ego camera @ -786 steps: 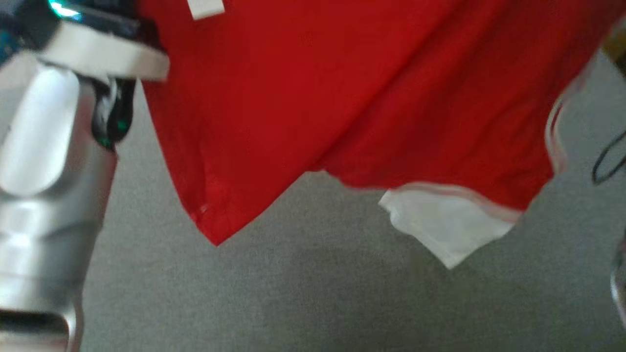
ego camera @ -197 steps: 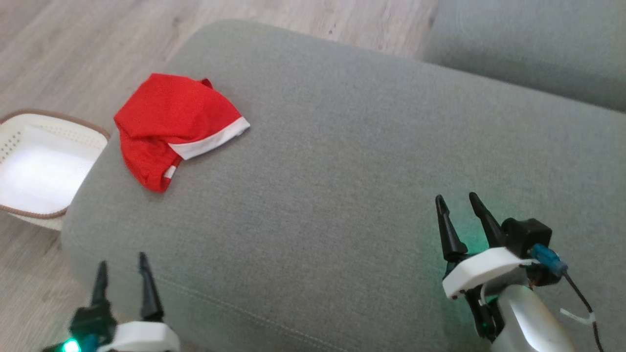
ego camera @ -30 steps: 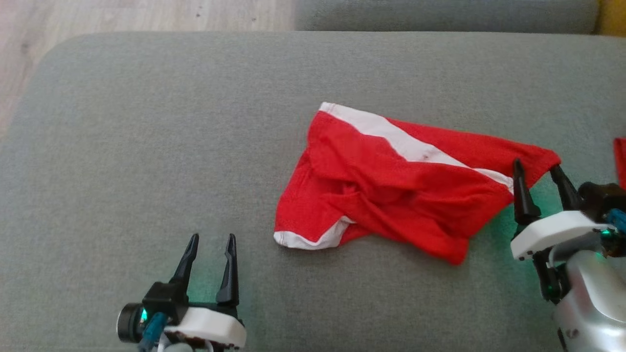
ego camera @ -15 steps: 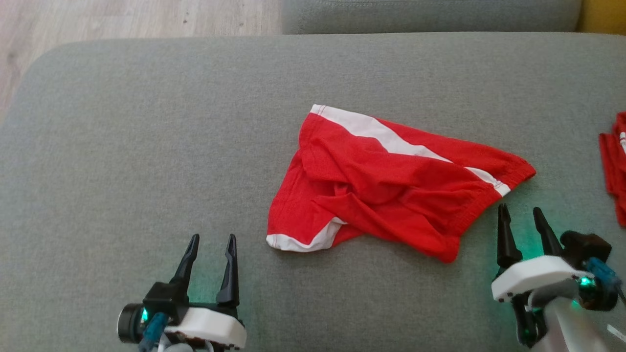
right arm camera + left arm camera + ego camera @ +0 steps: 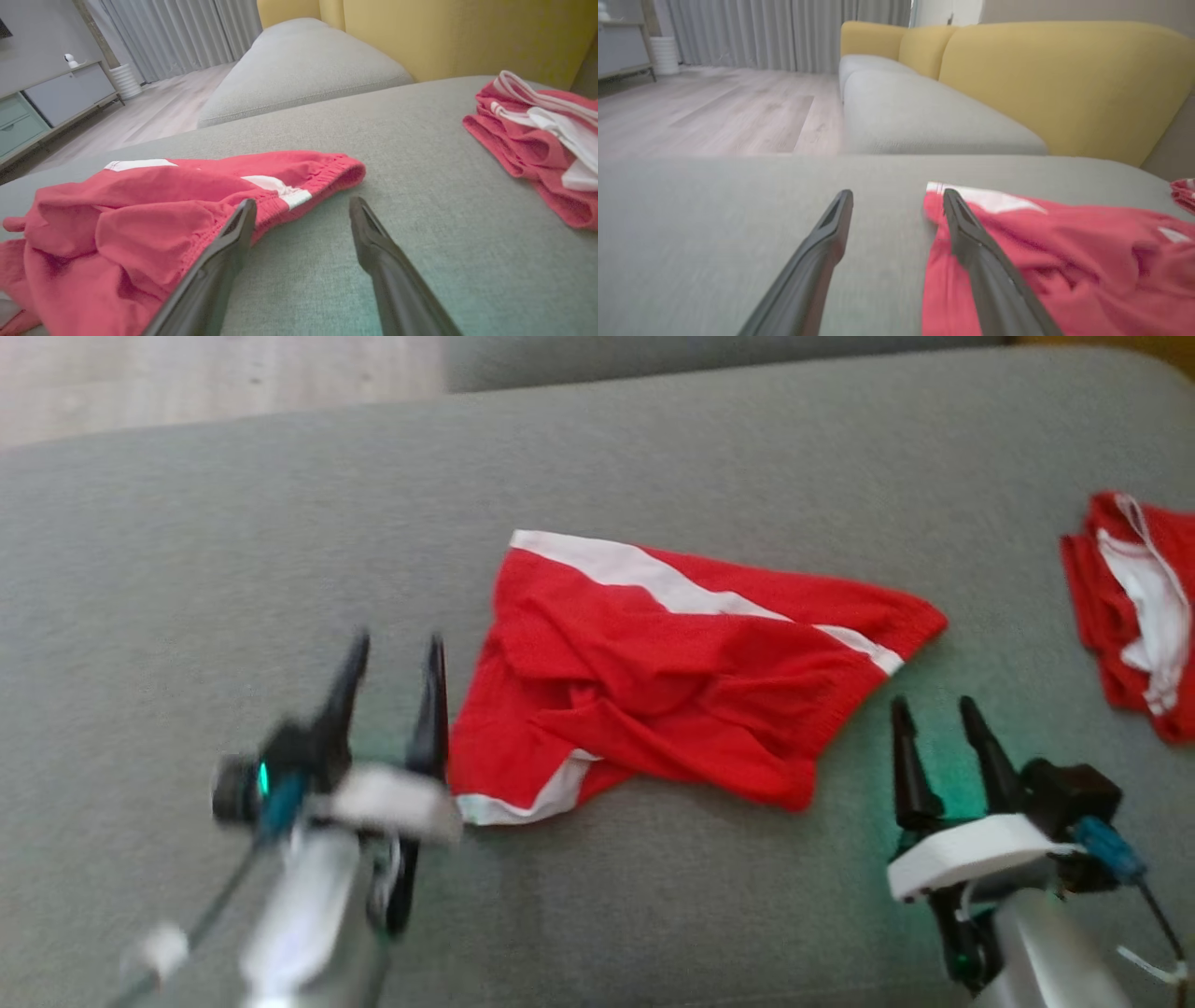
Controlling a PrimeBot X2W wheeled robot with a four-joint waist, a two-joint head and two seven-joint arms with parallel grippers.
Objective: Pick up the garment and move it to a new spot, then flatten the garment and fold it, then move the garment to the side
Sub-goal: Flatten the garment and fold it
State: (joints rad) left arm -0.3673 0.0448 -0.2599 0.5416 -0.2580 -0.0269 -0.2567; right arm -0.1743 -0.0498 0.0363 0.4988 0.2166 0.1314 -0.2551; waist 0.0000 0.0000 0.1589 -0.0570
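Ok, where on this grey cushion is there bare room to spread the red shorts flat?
Widest bare stretch: the cushion left of the red shorts, beyond the left gripper. A bare band runs behind the shorts to the far edge. Tighter on the right: the right gripper and a second red garment hem that gap.

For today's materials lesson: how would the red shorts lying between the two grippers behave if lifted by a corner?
Probably floppy: the red shorts lie in soft folds, so they would likely drape from a pinch. Likely light: the thin cloth lies nearly flat on the grey cushion. Pushed, they would probably bunch, not slide, on that textured fabric.
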